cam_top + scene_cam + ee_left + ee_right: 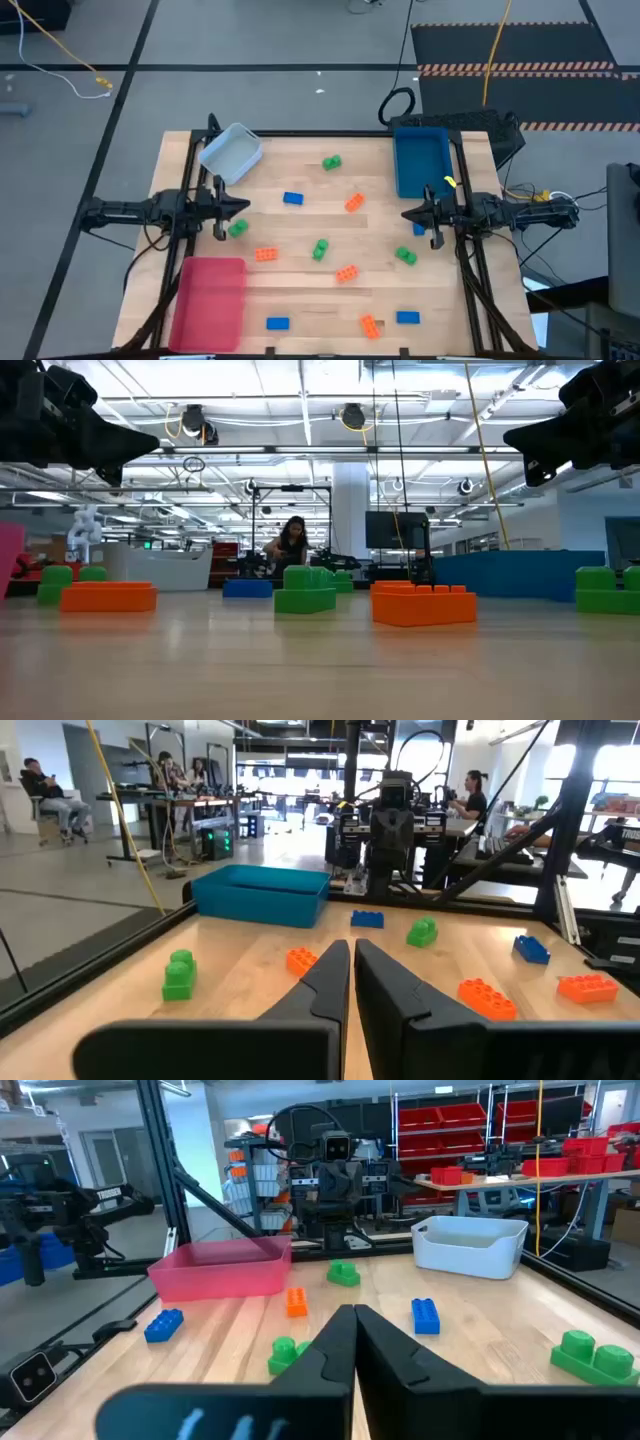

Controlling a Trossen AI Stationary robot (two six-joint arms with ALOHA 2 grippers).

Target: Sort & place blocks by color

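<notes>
Both arms matte black, jointed, chunky housings with thin black cables running along them. In the high view the left arm (150, 212) sits mid-left of frame and the right arm (510, 213) mid-right. Left pincer (240, 207) and right pincer (407, 214) each taper to a narrow dark tip. Small yellow mark on the right arm near its wrist, high view, right of centre. Wrist views, bottom centre: two smooth black wedge fingers (325, 982) pressed together with a thin seam between them, broad rounded black body below; same on the right fingers (335, 1345).
</notes>
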